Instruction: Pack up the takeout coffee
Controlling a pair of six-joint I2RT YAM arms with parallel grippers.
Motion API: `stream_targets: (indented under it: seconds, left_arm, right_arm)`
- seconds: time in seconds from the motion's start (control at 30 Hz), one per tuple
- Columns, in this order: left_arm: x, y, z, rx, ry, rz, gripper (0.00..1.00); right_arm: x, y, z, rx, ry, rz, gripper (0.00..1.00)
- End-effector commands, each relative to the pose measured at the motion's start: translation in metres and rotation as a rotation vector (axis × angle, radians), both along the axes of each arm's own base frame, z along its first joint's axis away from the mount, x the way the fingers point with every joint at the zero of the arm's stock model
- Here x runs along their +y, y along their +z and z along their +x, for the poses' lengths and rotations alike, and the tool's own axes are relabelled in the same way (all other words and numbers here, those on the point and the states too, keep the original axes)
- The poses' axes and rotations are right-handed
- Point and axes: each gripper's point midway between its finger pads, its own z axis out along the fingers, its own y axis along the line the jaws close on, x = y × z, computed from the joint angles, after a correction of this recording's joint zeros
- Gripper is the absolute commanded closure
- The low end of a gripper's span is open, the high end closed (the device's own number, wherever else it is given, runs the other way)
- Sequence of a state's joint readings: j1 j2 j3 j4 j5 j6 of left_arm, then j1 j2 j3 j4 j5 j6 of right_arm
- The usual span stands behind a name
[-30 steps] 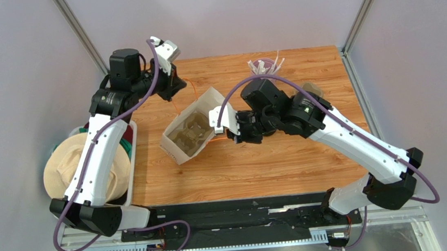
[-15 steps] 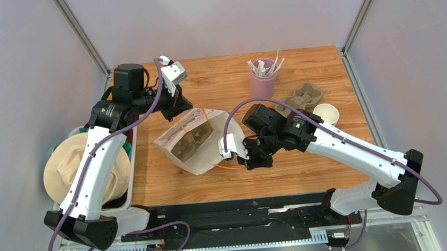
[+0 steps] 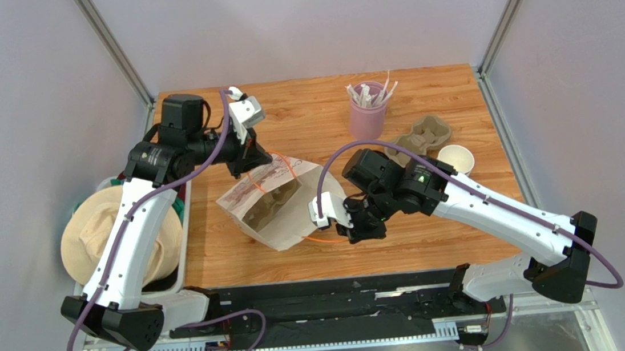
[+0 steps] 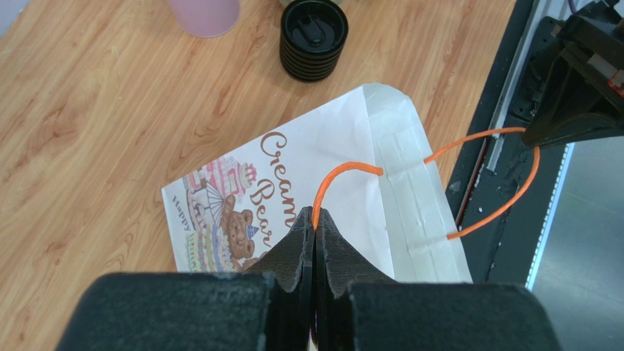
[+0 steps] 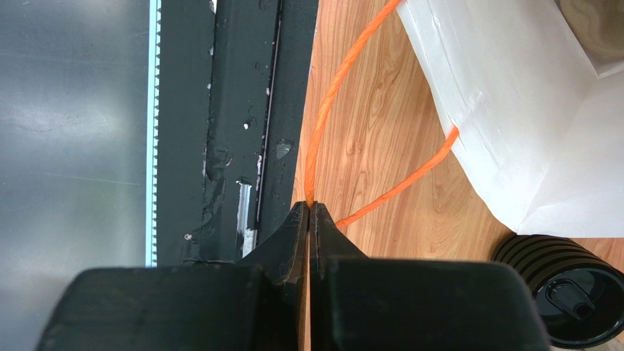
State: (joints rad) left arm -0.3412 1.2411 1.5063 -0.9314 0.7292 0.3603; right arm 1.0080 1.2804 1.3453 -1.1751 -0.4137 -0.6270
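Counter (image 3: 454, 84): wood, all the job's items sit on it.

Paper bag (image 3: 294, 218): biggest item. Stands tilted near the middle, held up by its handles, printed face toward the left gripper, mouth partly open. A brown pulp insert (image 3: 263, 204) seems to sit inside, can't be sure. Bag isn't standing straight, so imo not rdy to load.

Left gripper (image 4: 313, 219): closed tight on the far orange handle (image 4: 344, 170), pinching the cord at the tips. Right gripper (image 5: 309, 208): likewise clamped on the near handle (image 5: 329, 95), close to the counter's front edge. Both arms are tied up w/ the bag, neither free for the cup.

Pulp carrier (image 3: 426, 133): far right, near the pink cup (image 3: 368, 118) w/ white sticks. Neither is touched.

Lid stack (image 4: 313, 40): black, ribbed, just beyond the bag's edge, not touching it.

Coffee cup (image 3: 456, 159): right side of counter, upright, just beside the pulp carrier, well apart from the bag. White inside shows, so no lid on it as far as the top view tells. Whether there's liquid in it, can't tell.

Progress, my read: early. Bag prep only, held by both handles. Left to do: get the bag straight, lid the cup, lift it, set it inside. Nothing packed yet.
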Motion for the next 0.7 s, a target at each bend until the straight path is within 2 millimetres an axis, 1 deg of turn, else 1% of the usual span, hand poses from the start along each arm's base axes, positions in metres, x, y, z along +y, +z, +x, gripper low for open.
stream_targets:
  seconds: [0.0,0.03,0.07,0.17,0.2,0.27,0.3,0.37,0.4,0.47,0.57,0.6,0.67]
  left_arm:
    - [-0.003,0.014,-0.015,-0.057,-0.079,-0.013,1.0]
    - [-0.001,0.012,-0.015,-0.054,-0.075,-0.003,1.0]
    - [-0.001,0.009,-0.015,-0.051,-0.077,0.006,1.0]
    - [0.001,0.0,-0.016,-0.041,-0.083,0.027,1.0]
    - [0.001,-0.002,-0.016,-0.038,-0.084,0.035,1.0]
    - [0.003,-0.009,-0.015,-0.04,-0.078,0.059,1.0]
    - [0.003,-0.009,-0.015,-0.042,-0.077,0.063,1.0]
    - [0.006,-0.012,-0.013,-0.051,-0.065,0.083,1.0]
    - [0.007,-0.013,-0.012,-0.055,-0.06,0.093,1.0]
    - [0.008,-0.015,-0.011,-0.06,-0.056,0.107,1.0]
    - [0.012,-0.017,-0.009,-0.068,-0.045,0.134,1.0]
    - [0.013,-0.017,-0.007,-0.075,-0.037,0.143,1.0]
    - [0.015,-0.017,-0.006,-0.079,-0.026,0.154,1.0]
  right_arm:
    - [0.002,0.021,-0.009,-0.01,0.045,0.044,1.0]
    - [0.001,0.019,-0.015,0.0,0.06,0.03,1.0]
    - [0.0,0.011,-0.018,0.015,0.07,0.008,1.0]
    - [0.004,-0.004,-0.031,0.065,0.103,-0.014,1.0]
    - [0.006,-0.007,-0.038,0.078,0.121,-0.018,1.0]
    - [0.012,-0.01,-0.044,0.089,0.142,-0.023,1.0]
    - [0.015,-0.006,-0.048,0.083,0.16,-0.014,1.0]
    - [0.02,0.0,-0.05,0.076,0.172,0.0,1.0]
    - [0.024,0.007,-0.052,0.07,0.184,0.018,1.0]
    - [0.029,0.012,-0.055,0.072,0.2,0.029,1.0]
    - [0.039,0.01,-0.063,0.077,0.227,0.018,1.0]
    - [0.045,0.006,-0.066,0.076,0.237,0.01,1.0]
    - [0.052,0.005,-0.067,0.07,0.235,0.005,1.0]
